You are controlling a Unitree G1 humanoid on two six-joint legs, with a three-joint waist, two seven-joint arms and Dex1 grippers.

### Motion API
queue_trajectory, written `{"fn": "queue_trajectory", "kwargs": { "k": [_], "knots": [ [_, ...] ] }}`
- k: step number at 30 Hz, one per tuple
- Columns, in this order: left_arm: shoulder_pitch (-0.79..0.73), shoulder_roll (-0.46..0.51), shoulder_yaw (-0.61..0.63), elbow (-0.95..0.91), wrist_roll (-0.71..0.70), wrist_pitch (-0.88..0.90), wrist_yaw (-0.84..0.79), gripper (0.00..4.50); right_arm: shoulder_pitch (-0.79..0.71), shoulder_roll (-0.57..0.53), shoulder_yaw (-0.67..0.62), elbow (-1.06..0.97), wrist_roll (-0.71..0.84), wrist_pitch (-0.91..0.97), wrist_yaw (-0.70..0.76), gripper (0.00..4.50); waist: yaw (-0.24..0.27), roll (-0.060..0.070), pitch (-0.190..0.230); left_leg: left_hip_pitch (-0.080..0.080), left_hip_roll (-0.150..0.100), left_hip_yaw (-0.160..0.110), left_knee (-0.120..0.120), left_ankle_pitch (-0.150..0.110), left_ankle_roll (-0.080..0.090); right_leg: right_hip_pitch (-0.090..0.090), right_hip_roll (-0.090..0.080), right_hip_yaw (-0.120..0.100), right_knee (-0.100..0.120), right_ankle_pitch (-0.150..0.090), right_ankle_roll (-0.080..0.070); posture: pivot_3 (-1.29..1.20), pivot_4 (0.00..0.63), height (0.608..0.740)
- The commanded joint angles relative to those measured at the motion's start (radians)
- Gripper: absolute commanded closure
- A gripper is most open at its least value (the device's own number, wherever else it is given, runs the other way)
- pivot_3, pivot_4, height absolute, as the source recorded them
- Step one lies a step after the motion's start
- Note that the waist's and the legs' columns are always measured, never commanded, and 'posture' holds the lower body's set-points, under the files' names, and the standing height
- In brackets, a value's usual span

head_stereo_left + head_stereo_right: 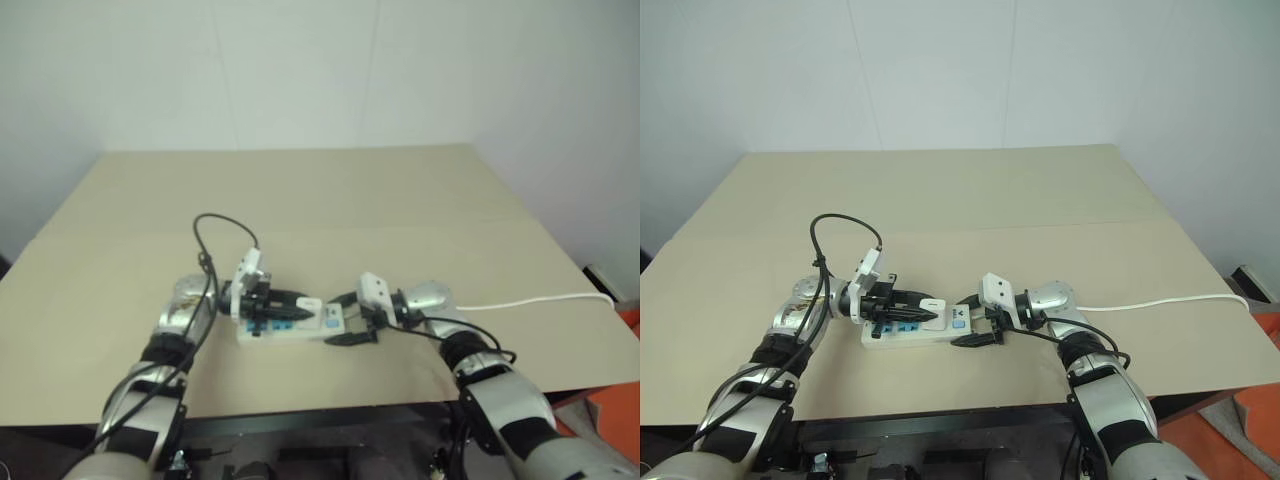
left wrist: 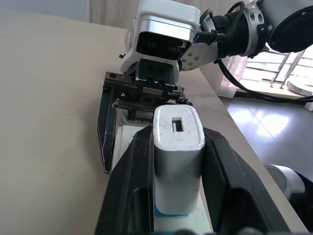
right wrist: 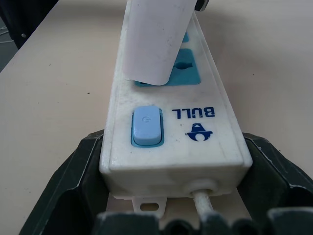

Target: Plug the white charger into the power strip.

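Left wrist view — left claw pinching white charger; right claw spread around power strip — press squarely onto the socket.

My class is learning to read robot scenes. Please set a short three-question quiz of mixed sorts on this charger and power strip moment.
1. True or false: the left gripper is shut on the white charger.
2. Which end of the power strip do the right gripper's fingers straddle? A. the end with the cord and the blue switch. B. the far end, away from the cord. C. neither; it hangs above the table.
3. Fill in: the charger sits over a ____ socket face.

Key
1. True.
2. A.
3. Blue; whether its pins are fully in cannot be told.
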Motion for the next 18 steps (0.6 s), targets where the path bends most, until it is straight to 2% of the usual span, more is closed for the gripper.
{"fn": "queue_trajectory", "kwargs": {
  "k": [1, 18],
  "knots": [
    [0.020, 0.013, 0.014, 0.005, 0.020, -0.034, 0.014, 3.51, 0.029, -0.023, 0.019, 0.029, -0.057, 0.009, -0.030, 1.08, 0.000, 0.000, 0.000, 0.000, 0.000, 0.000, 0.000, 0.000, 0.000, 0.000, 0.000, 0.000, 0.000, 0.000, 0.000, 0.00, 0.150, 0.740],
    [0.117, 0.027, -0.005, 0.022, 0.059, -0.209, 0.028, 3.51, 0.044, -0.030, 0.019, 0.009, -0.054, 0.007, -0.039, 1.08, 0.001, 0.000, -0.002, 0.003, 0.000, 0.001, -0.003, 0.000, 0.000, 0.002, 0.000, 0.001, -0.001, 0.000, 0.000, 0.00, 0.150, 0.740]
  ]
}}
